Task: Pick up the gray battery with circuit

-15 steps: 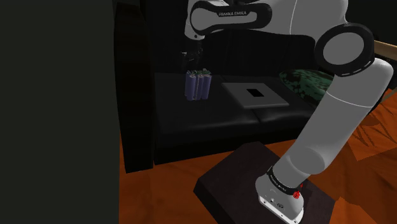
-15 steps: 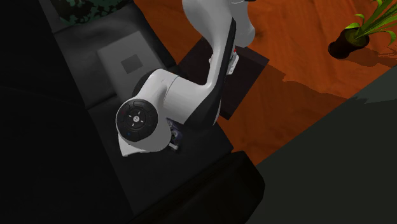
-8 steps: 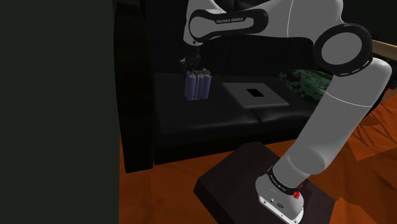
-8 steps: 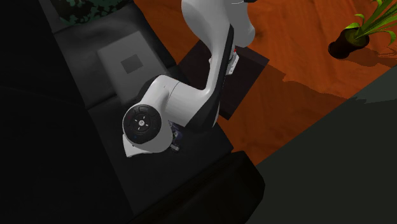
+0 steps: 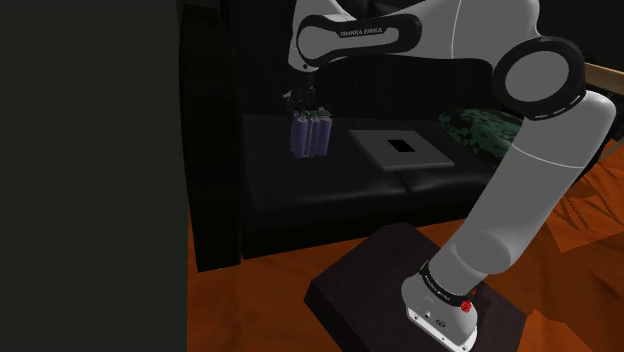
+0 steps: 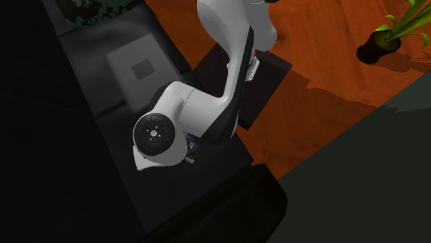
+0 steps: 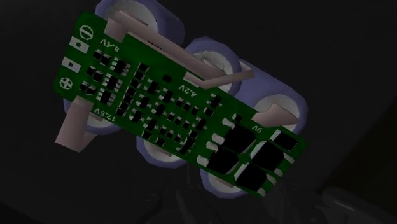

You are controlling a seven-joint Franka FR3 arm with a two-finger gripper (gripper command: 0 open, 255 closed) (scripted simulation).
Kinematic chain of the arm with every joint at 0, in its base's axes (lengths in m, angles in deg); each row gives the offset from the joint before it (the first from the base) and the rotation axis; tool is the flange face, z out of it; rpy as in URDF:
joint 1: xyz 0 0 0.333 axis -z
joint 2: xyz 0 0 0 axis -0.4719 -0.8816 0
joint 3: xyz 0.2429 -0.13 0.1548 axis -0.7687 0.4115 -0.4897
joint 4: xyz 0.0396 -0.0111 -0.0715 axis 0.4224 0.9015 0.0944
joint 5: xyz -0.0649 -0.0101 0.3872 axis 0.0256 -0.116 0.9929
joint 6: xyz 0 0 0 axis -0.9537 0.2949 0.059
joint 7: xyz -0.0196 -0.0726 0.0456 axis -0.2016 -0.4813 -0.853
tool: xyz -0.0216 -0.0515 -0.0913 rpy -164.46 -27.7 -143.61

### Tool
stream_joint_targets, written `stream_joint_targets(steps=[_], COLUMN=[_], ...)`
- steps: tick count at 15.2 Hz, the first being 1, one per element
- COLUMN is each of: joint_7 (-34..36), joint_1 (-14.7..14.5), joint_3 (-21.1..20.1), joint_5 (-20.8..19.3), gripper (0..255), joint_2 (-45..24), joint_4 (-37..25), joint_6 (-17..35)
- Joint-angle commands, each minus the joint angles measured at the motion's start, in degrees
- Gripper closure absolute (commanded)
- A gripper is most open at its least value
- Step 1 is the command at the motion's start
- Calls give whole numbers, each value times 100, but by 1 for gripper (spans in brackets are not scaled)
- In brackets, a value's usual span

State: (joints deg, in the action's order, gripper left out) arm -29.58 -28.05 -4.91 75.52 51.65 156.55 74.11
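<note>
The battery pack [image 5: 310, 137] stands upright on the dark sofa seat [image 5: 300, 195]. It is a cluster of grey-violet cells. In the wrist view its top carries a green circuit board [image 7: 184, 108] with black chips and pale metal strips, seen from very close. My black gripper [image 5: 303, 100] sits right on the pack's top, shut on its upper edge. The fingers are dim against the dark sofa. In the second exterior view the arm's wrist joint [image 6: 157, 134] covers the hand, and a sliver of the battery pack [image 6: 191, 147] shows beside it.
A flat grey square pad [image 5: 400, 148] with a dark rectangle lies on the seat toward the shoulder view's right, with a green patterned cushion [image 5: 480, 128] beyond it. The sofa's arm and a dark panel [image 5: 90, 170] rise beside the pack. There is orange wood floor and a potted plant [image 6: 390, 31].
One second ago the hand hung above the pack with its jaws apart. It has come down onto the top and closed. Nothing has moved in the last half second.
</note>
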Motion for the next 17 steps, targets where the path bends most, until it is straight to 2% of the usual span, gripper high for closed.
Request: stream_joint_targets(steps=[1, 15, 17], joint_7=[-15, -106, -107], joint_1=[4, -18, -19], joint_3=[1, -15, -15], joint_5=[7, 42, 42], gripper=[255, 255, 255], joint_2=[12, 36, 35], joint_4=[-52, -1100, -1112], joint_6=[-72, -1139, -1151])
